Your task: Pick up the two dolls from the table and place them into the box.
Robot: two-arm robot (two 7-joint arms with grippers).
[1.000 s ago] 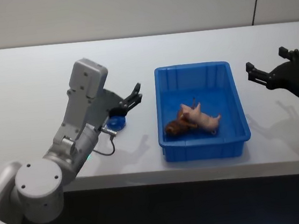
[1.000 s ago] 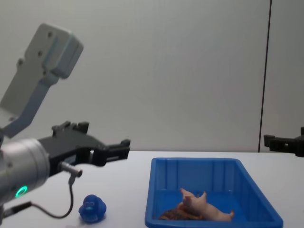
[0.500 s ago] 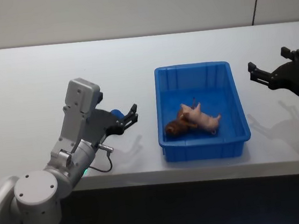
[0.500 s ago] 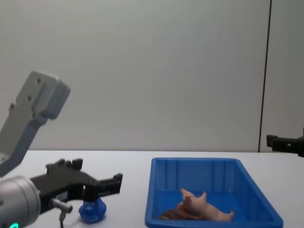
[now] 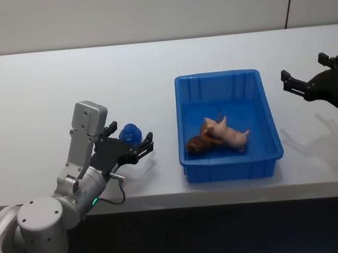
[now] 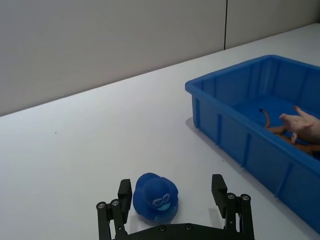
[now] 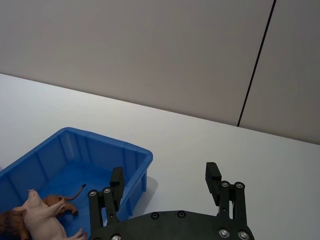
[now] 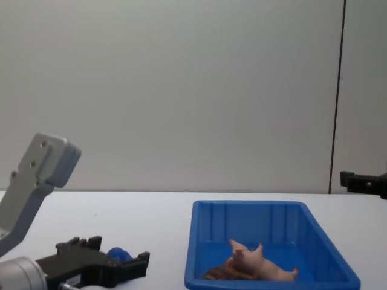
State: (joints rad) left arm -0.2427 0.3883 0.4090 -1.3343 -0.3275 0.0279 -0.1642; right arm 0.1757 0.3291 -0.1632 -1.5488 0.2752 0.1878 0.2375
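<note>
Blue box (image 5: 271, 128) sat on white table (image 5: 32, 105), at 3 o'clock of left gripper (image 5: 132, 148); pink pig (image 5: 228, 133) and brown creature (image 5: 198, 143) lay touching inside it. Blue duck (image 6: 155, 197) stood on table between spread left fingers (image 6: 219, 187), not gripped. Since a second before, left arm had dropped and pulled back toward 6 o'clock. Right gripper (image 7: 165, 185) hovered at 3 o'clock of box, fingers wide, empty.

Left pincer (image 5: 136, 147) low over the table, jaws spread wide. Right pincer (image 5: 310, 77) raised at far right, jaws apart.
</note>
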